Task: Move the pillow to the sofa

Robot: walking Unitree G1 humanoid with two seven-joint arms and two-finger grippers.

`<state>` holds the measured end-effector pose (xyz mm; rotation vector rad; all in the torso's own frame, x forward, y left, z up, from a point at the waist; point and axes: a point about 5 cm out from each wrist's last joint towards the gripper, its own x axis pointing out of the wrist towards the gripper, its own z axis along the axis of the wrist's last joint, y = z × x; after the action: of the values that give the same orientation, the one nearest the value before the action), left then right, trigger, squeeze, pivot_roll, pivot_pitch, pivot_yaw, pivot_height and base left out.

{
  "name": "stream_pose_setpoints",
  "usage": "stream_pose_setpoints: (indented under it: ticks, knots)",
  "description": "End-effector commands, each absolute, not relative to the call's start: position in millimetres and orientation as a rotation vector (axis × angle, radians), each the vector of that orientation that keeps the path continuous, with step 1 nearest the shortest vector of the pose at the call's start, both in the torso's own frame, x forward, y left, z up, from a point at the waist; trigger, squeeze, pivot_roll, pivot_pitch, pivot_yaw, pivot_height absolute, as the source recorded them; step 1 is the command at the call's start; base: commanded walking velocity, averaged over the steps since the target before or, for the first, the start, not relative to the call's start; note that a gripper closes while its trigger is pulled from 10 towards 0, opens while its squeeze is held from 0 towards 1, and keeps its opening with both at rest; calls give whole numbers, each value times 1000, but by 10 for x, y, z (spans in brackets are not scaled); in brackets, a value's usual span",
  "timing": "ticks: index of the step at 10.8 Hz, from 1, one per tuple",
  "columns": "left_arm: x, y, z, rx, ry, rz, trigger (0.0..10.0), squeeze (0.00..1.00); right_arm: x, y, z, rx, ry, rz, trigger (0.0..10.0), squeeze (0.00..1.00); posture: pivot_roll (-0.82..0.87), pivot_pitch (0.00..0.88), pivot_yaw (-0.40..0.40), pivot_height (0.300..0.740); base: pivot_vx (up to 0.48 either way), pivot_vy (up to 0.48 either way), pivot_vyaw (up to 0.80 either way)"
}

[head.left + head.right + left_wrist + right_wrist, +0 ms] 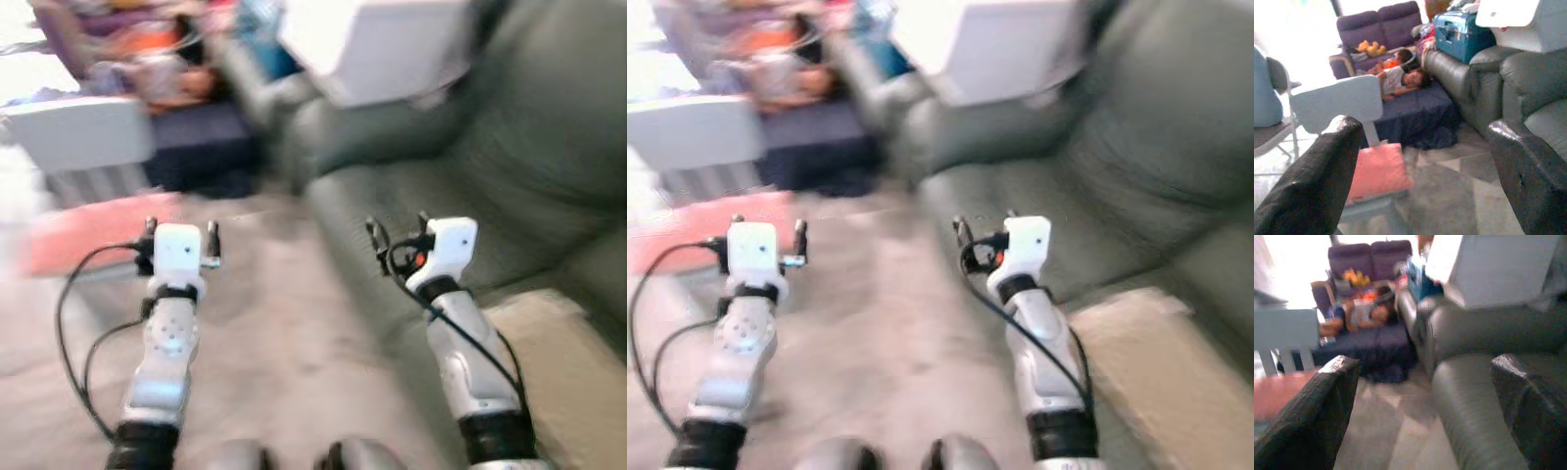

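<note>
Nearest the camera, both silver arms reach forward at waist height over a pale, matte floor (265, 323). The left gripper (1425, 161) stands wide open with nothing between its black, rough-textured fingers; the right gripper (1425, 401) is likewise spread wide and empty. Judgement: the arms are held out ready, as for an approach on foot, and no grasp has begun; the head views are blurred.

Beside the right arm, the grey-green sofa (509, 166) presents a broad, smooth, padded seat, its front edge just left of the right gripper in the head views. A beige, flat cushion (578, 362) lies at the seat's near right corner.

Ahead of the left arm, the pink pillow (1378, 171), soft and roughly square, lies on a low pale-blue chair (1339, 100) with a slatted back, well apart from the sofa. The task's object is therefore not yet collected.

Farther off, a dark-blue mattress (1415, 110) on the floor carries a person lying down. A teal suitcase (1462, 32) and a large white box (382, 44) rest on the sofa's far end. A purple couch (1378, 24) stands at the back.
</note>
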<state>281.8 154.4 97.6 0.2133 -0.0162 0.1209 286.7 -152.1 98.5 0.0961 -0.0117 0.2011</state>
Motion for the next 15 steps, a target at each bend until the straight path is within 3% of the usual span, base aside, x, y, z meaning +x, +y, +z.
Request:
stream_pose_setpoints:
  ticks: [1, 7, 9, 15]
  knots:
    - [2826, 1562, 989, 234, -19, 119, 10000, 0, 2888, -1525, 1063, 99, -45, 196, 10000, 0, -40, 58, -67, 740, 0, 480, 494]
    - [2764, 1609, 967, 244, -21, 141, 10000, 0, 2861, -1421, 1063, 61, -60, 239, 10000, 0, -30, 69, -68, 740, 0, 480, 133]
    - [2706, 1597, 986, 247, -43, 91, 10000, 0, 2832, -1427, 1046, 52, -59, 240, 10000, 0, -28, 78, -68, 740, 0, 0, 0]
    - [2691, 1627, 1012, 222, -45, 89, 10000, 0, 2824, -1403, 1062, 43, -71, 255, 10000, 0, -30, 87, -67, 740, 101, 0, 781]
